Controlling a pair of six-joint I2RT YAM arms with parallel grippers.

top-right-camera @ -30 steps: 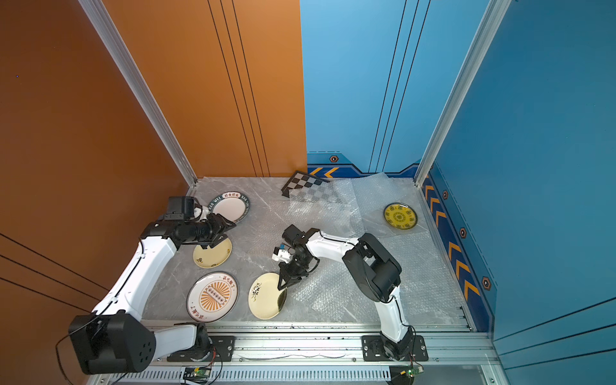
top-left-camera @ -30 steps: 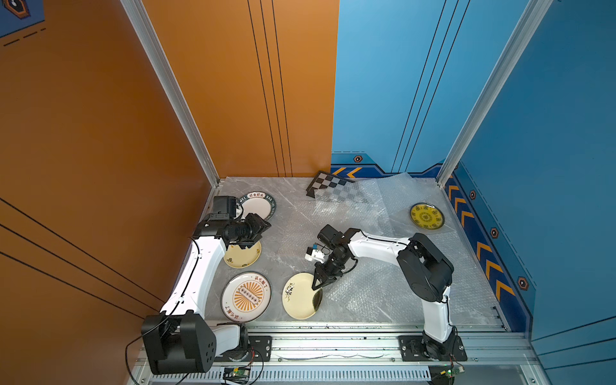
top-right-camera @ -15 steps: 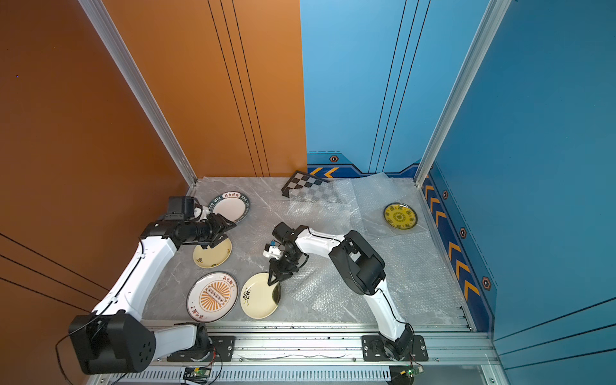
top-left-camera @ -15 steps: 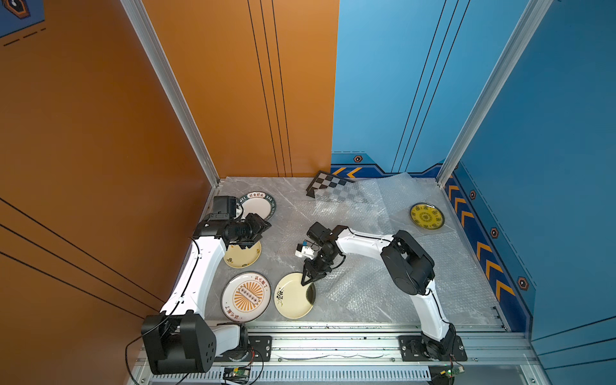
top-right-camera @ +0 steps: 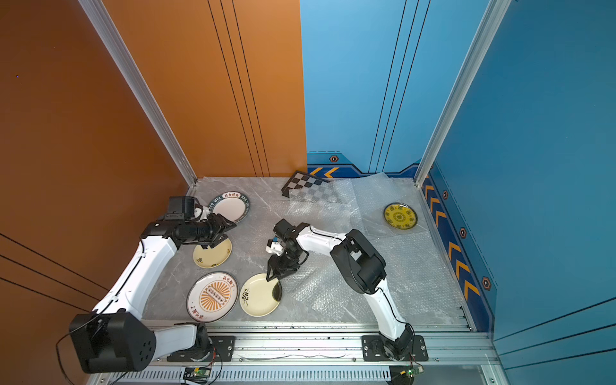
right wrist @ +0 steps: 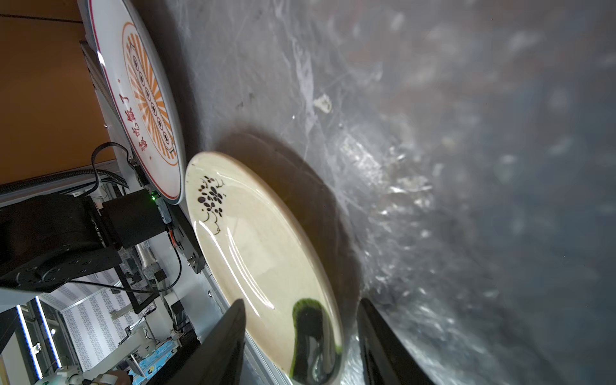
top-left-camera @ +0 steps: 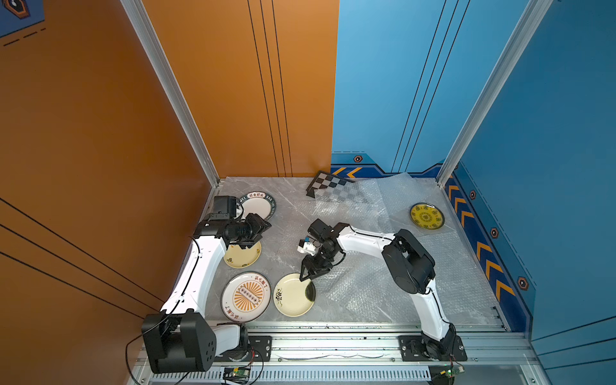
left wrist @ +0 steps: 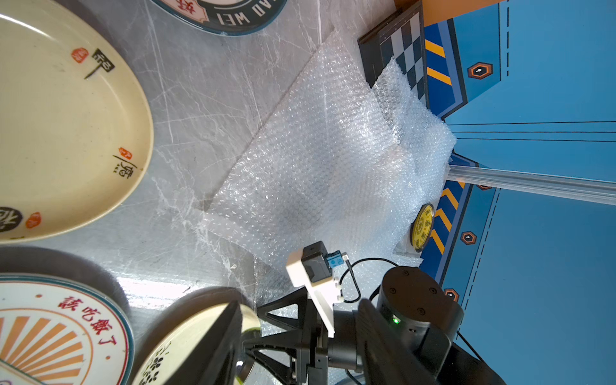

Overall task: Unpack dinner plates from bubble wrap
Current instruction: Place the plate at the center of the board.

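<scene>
Moved: blotched cream plate (top-left-camera: 293,296), tipped up in the right jaws a second ago, now lies flat on the counter (top-left-camera: 286,203) at 7 o'clock.
Right jaws: parted, one either side of that plate's dark-blotched rim, clamping nothing.
Left jaws: spread and empty over the cream plate (top-left-camera: 241,258) at 9 o'clock.
Other plates: sunburst plate (top-left-camera: 246,296) just beside the blotched one; green-lettered plate (top-left-camera: 260,208) at 10; yellow plate (top-left-camera: 427,216) at 2, on bubble wrap (top-left-camera: 366,290).
Wrap: flat sheets from 12 to 5 o'clock, overlapping the checkerboard (top-left-camera: 328,181).
</scene>
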